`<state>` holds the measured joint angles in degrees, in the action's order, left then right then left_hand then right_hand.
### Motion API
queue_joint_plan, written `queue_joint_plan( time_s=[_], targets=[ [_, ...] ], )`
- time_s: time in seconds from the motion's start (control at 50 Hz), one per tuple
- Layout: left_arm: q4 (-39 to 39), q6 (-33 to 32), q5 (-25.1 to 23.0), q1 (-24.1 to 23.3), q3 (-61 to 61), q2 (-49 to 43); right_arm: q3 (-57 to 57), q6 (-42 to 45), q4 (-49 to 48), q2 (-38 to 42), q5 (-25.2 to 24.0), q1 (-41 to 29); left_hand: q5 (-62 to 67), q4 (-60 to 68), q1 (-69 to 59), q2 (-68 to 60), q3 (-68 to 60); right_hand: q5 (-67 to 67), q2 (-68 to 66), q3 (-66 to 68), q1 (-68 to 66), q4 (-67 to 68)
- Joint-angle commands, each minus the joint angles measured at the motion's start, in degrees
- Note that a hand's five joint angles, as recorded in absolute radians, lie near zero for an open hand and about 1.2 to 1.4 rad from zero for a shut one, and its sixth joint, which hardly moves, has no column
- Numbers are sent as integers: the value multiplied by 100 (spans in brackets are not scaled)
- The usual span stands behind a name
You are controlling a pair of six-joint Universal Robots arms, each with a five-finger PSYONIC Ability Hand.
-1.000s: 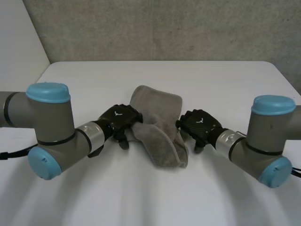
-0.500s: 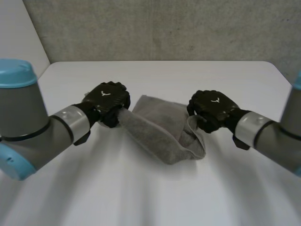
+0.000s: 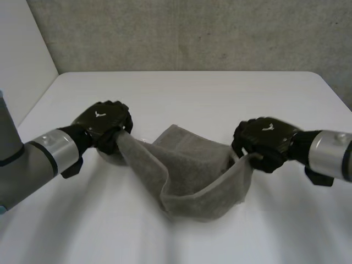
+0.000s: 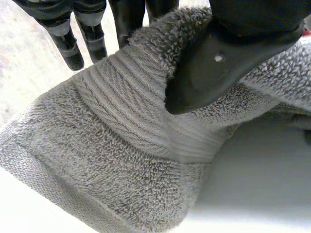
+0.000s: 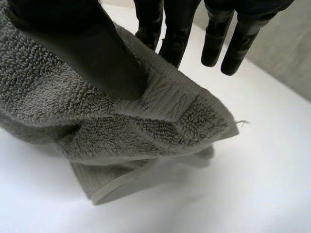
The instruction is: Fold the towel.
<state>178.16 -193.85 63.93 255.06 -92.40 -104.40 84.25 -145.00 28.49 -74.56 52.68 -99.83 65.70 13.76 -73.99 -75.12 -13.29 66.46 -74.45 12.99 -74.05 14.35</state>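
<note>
Grey towel (image 3: 190, 173) strung between both hands, its middle sagging onto the white desk (image 3: 220, 93). Left hand (image 3: 103, 124) pinches one end, thumb clamping cloth against fingers (image 4: 127, 19). Right hand (image 3: 265, 142) pinches the opposite corner the same way, thumb against fingers (image 5: 177, 31).

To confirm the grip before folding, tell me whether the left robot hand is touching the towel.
Touching. In the left wrist view the left robot hand has its thumb pressed into the towel, pinching the cloth at its banded end.
</note>
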Motion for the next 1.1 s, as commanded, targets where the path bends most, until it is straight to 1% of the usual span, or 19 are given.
queue_joint_plan(
  time_s=[0.02,0.04,0.2,0.3,0.34,0.38,0.46,0.58,0.62,0.64,0.66,0.68,0.72,0.74,0.78,0.86,0.94,1.0,1.1],
  targets=[
    [17,-12,-3,9,3,-362,162,50,-353,530,146,-344,430,-376,-601,-488,329,-347,146,-299,106,-435],
    [17,-12,-12,26,11,-370,223,59,-484,678,120,-353,430,-376,-601,-488,329,-1046,845,-299,805,-435],
    [-9,-21,-30,343,-15,-344,522,77,-1074,1110,111,-370,430,-376,-601,-488,329,-1962,1761,-299,1721,-435],
    [-9,-30,-39,413,-94,-344,584,77,-1179,1137,128,-370,430,-376,-601,-488,329,-1508,1306,-299,1267,-435],
    [-9,-47,-47,440,-173,-335,575,77,-1188,1111,137,-370,430,-376,-601,-488,329,-202,1,-299,-39,-435],
    [-9,-56,-56,440,-182,-335,523,77,-1188,1084,111,-370,430,-376,-601,-488,329,348,-549,-299,-589,-435],
    [8,-65,-47,440,-138,-326,364,86,-1188,996,85,-370,430,-376,-601,-488,329,354,-555,-299,-595,-435],
    [87,5,32,396,864,-344,-998,173,-1215,706,93,-397,430,-376,-601,-488,329,354,-555,-299,-595,-435],
    [70,23,84,334,1453,-370,-2423,-88,-1450,619,172,-580,430,-376,-601,-488,329,354,-555,-299,-595,-435],
    [70,84,163,308,2045,-397,-2431,-90,-1452,618,172,-581,430,-376,-601,-488,329,354,-555,-299,-595,-435],
    [113,171,338,282,2616,-371,-3101,-473,-1843,557,268,-686,430,-376,-601,-488,329,354,-555,-299,-595,-435],
    [114,172,339,282,2622,-370,-3108,-477,-1847,557,269,-687,430,-376,-601,-488,329,354,-555,-299,-595,-435],
    [323,469,855,264,3610,-318,-3669,-1771,-3211,286,610,-757,430,-376,-601,-488,329,354,-555,-299,-595,-435],
    [325,471,858,264,3615,-318,-3670,-1778,-3218,284,612,-757,430,-376,-601,-488,329,354,-555,-299,-595,-435],
    [718,769,1234,299,3974,-134,-3408,-3020,-4487,13,813,-731,430,-376,-601,-488,329,354,-555,-299,-595,-435],
    [1000,928,1280,361,3818,7,-2943,-3465,-4617,-41,709,-661,430,-376,-601,-488,329,354,-555,-299,-595,-435],
    [1194,902,1070,431,2854,69,-1960,-3106,-4344,-137,411,-626,430,-376,-601,-488,329,354,-555,-299,-595,-435],
    [1274,893,928,492,2499,78,-1614,-2938,-4344,-182,383,-625,430,-376,-601,-488,329,354,-555,-299,-595,-435],
    [1528,788,577,729,991,-10,-360,-2184,-4238,-234,366,-599,430,-376,-601,-488,329,354,-555,-299,-595,-435]
  ],
)
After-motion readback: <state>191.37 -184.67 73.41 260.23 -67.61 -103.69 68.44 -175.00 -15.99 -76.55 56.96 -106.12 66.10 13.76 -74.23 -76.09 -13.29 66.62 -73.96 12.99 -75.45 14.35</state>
